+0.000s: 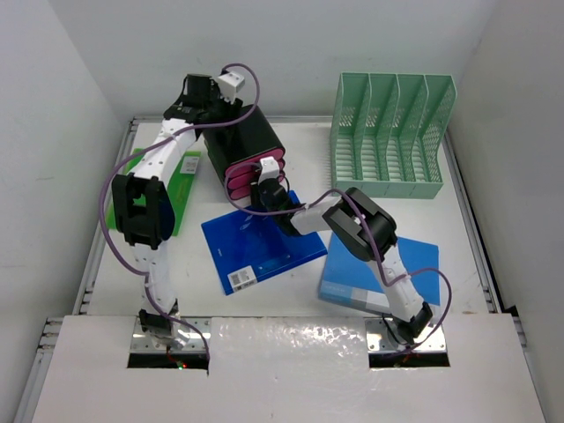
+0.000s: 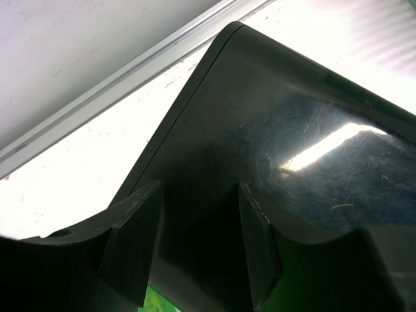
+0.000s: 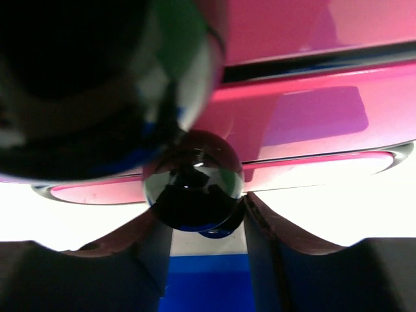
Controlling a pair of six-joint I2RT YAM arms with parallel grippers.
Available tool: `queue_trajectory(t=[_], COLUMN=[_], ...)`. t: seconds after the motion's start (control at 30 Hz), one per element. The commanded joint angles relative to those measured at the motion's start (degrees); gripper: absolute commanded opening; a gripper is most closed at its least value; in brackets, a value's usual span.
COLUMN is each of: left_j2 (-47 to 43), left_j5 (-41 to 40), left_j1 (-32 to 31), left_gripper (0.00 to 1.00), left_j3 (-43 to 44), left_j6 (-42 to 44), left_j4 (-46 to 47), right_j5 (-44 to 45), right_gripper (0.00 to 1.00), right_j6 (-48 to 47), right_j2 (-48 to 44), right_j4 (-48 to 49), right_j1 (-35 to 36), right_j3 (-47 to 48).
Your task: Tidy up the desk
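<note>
The white desk (image 1: 463, 225) has a foil strip (image 1: 291, 339) at its near edge. A black drawer box (image 1: 242, 141) with pink drawers (image 1: 251, 176) stands askew at the back centre. My left gripper (image 1: 207, 95) is at the box's far top corner. In the left wrist view its jaws stand apart over the box's glossy black face (image 2: 273, 143), with nothing between the fingers (image 2: 133, 250). My right gripper (image 1: 264, 187) is at the drawer fronts. In the right wrist view its fingers (image 3: 260, 247) stand open at a shiny black drawer knob (image 3: 193, 182).
A dark blue folder (image 1: 264, 245) lies in front of the box, under the right wrist. A light blue folder (image 1: 379, 269) lies at the right. A green book (image 1: 172, 189) lies at the left under the left arm. A green slotted file rack (image 1: 388, 132) stands back right.
</note>
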Motion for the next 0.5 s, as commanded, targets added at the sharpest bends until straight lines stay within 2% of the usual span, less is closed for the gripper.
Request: queue_trajectory(t=[0.0,0.1,0.2,0.27,0.3,0.4,0.47], left_j2=[3.09,3.45,3.62,3.53,3.62,3.62,3.71], left_j5=[0.82,1.35,1.35,1.44,1.61,1.97,1.97], left_j1=[0.69,0.69,0.69,0.69,0.6,0.69,0.69], left_gripper=[0.48,0.49,0.49,0.49,0.49,0.49,0.5], left_j3=[-0.61,0.0,0.44,0.88,1.14,2.2,2.9], left_j6=[1.38,1.99,2.52,2.52,2.52,2.35,2.08], left_j4=[-4.42,-5.65,-6.27,-6.7,-6.79,-7.41,-7.85], right_j5=[3.93,4.28,3.76,2.1,1.13,-2.04,-4.94], right_gripper=[0.43,0.42,0.45,0.52,0.61,0.77,0.82], right_j6=[0.64,0.2,-0.33,-2.86,-5.49,-10.94,-13.76], right_j2=[-0.02,-0.02,-2.03,-5.46,-7.3,-17.74,-26.71], right_j4=[6.67,5.88,7.72,7.81,7.55,4.14,-5.42], right_j1=[-0.19,-0.19,-0.19,-0.19,-0.19,-0.28,-0.19], right_j3=[3.19,3.89,0.13,-2.16,-4.78,-9.71,-10.08])
